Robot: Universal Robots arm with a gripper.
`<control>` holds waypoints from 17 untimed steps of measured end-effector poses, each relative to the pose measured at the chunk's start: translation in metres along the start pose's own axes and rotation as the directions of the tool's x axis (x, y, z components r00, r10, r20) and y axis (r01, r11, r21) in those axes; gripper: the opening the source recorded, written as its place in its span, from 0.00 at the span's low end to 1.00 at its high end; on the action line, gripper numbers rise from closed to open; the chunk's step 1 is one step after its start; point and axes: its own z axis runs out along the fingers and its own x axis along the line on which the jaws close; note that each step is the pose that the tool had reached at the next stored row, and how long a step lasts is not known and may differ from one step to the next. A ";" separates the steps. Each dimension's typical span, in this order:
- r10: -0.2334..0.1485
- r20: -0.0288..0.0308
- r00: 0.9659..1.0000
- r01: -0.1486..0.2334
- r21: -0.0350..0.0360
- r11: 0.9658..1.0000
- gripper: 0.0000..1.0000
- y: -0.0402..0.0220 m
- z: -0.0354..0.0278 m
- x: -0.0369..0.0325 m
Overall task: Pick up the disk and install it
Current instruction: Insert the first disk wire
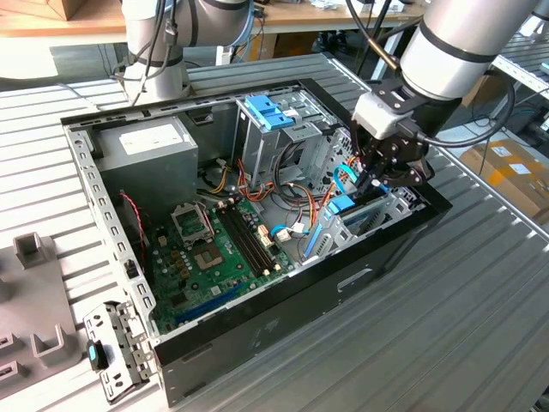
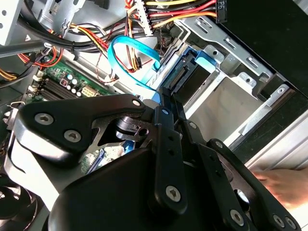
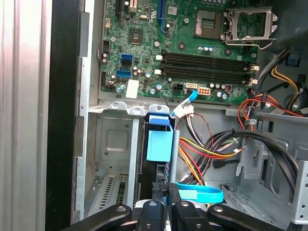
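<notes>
Holding the light-blue-framed disk [image 3: 159, 144] on edge in the narrow-set gripper [image 3: 167, 195], just ahead inside the grey metal bay [image 3: 115, 144], motherboard [image 3: 192, 29] farther ahead.

The disk [image 3: 159, 144] wears a light-blue frame; the end effector [image 3: 165, 190] is black, the motherboard [image 3: 144, 53] green, the wires [image 3: 192, 154] red, yellow and orange, the worktop [image 1: 480, 283] ribbed grey.

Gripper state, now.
Gripper: fingers closed on the flat dark hard disk in its light-blue plastic carrier, which stands on edge in the grey metal drive bay.
</notes>
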 end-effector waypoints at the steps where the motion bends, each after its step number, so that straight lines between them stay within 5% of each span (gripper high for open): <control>1: 0.000 0.000 1.000 0.000 0.000 1.000 0.16 0.0000 0.0003 0.0000; 17: 0.000 0.000 1.000 0.000 0.000 1.000 0.16 0.0005 0.0053 0.0011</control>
